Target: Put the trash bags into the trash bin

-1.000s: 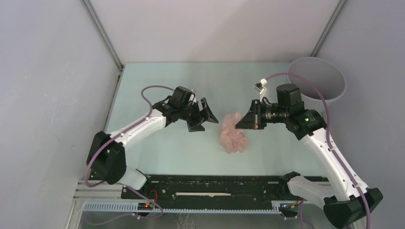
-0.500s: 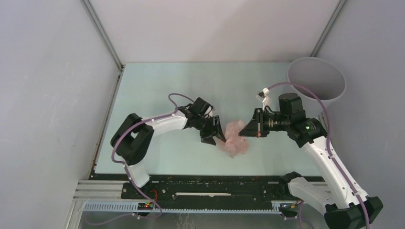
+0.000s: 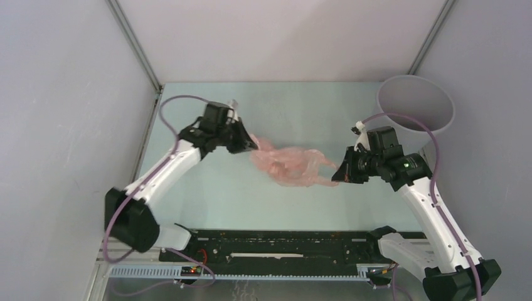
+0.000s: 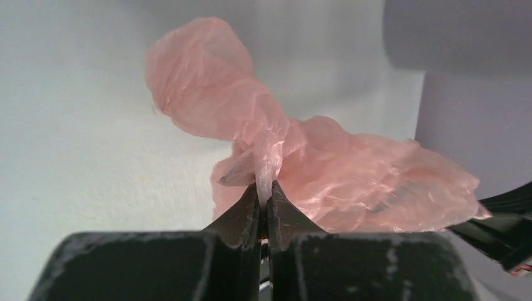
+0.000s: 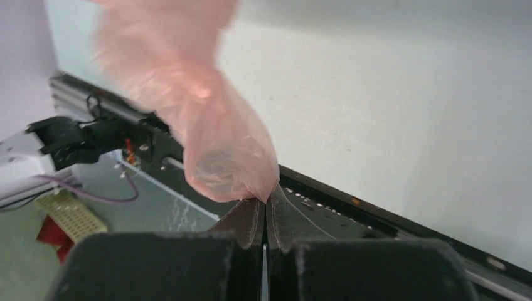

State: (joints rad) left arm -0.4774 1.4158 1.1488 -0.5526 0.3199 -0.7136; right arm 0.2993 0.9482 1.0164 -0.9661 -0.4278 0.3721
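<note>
Handling this pink bag (image 3: 290, 166) calls for little force. Judge it as near weightless, soft and floppy: a wrinkled film that will sag, drift and cling rather than keep a shape, and probably slippery enough to slide out of a light pinch. It hangs stretched between your two arms over the middle of the table (image 3: 207, 188); whether its belly brushes the surface cannot be told.

Your left gripper (image 4: 263, 195) has its jaws pressed together on a twisted tail of film at the bag's left end. Your right gripper (image 5: 265, 204) has its jaws closed on a pinched corner at the right end. Those bunched tails are the sound places to hold, since a single flat layer would likely slip or tear.

The grey bin (image 3: 433, 94) stands in the far right corner, well apart from the bag and beyond the right arm. That arm's purple cable (image 3: 395, 114) loops across the bin's near rim, and the side wall (image 3: 489, 125) stands close by. The way in is therefore probably from above, and the bag's loose middle may catch on the rim.
</note>
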